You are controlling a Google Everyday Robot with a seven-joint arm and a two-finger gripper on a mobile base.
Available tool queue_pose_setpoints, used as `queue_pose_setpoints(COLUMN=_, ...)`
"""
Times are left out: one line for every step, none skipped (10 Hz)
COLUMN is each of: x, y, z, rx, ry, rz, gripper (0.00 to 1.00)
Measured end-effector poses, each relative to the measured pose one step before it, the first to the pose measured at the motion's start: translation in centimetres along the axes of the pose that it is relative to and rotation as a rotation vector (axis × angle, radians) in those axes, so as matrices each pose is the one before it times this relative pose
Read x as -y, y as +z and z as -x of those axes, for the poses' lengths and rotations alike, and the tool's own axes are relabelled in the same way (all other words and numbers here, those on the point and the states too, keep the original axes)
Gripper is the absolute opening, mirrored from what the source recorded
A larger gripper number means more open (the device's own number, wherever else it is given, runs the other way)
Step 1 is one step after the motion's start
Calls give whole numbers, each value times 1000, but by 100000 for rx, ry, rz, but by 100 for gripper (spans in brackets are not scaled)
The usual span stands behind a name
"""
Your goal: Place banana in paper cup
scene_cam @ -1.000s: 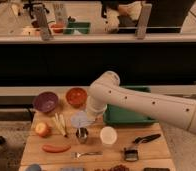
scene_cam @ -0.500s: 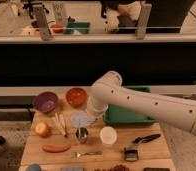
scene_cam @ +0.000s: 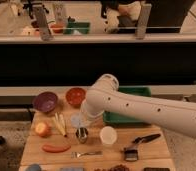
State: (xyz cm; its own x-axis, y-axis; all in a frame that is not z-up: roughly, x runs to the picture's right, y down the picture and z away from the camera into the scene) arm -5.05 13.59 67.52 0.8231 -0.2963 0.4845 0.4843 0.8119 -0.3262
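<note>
The pale yellow banana (scene_cam: 59,124) lies on the wooden table, between the apple (scene_cam: 42,129) and the shiny metal cup (scene_cam: 82,134). The white paper cup (scene_cam: 108,135) stands upright to the right of the metal cup, with nothing showing inside it. My white arm reaches in from the right. My gripper (scene_cam: 80,120) hangs at its end, just right of the banana, above the metal cup and left of the paper cup. The arm hides most of the gripper.
A purple bowl (scene_cam: 45,101) and an orange bowl (scene_cam: 75,96) stand at the back. A green tray (scene_cam: 136,92) is behind the arm. An orange-red stick (scene_cam: 56,148), a fork (scene_cam: 87,154), a black tool (scene_cam: 146,138) and a brush (scene_cam: 131,154) lie near the front.
</note>
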Motion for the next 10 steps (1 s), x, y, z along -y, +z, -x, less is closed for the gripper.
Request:
queue_pose_setpoints(x=-152, y=-121, z=-366, rx=-853, ry=2138, rz=315, gripper=80)
queue_pose_setpoints(x=-45, y=-15, z=-171, rx=-931, ry=1578, rz=438, gripper=80)
queue_pose_setpoints(x=53, y=4, z=64, rx=-434, ry=832, rz=460, gripper=80)
queue_pose_setpoints(x=303, y=93, z=114, rx=861, ry=662, rz=506, gripper=80)
queue_pose_setpoints(x=542, y=438, z=713, rx=1774, ry=-226, rz=1199, gripper=80)
queue_pose_setpoints(x=589, y=468, z=770, rx=1894, ry=-461, rz=534, gripper=80)
queue_pose_setpoints(x=330, y=359, z=286, rx=1745, ry=-367, rz=413, gripper=80)
queue_pose_setpoints(x=207, y=730, z=-12, rx=2043, ry=-544, rz=1083, gripper=80)
queue_pose_setpoints(x=392, y=733, z=548, rx=1497, ry=-1740, rz=189, gripper=80)
queue_pose_setpoints(x=333, y=681, z=621, rx=1039, ry=-1566, rz=-3, gripper=80)
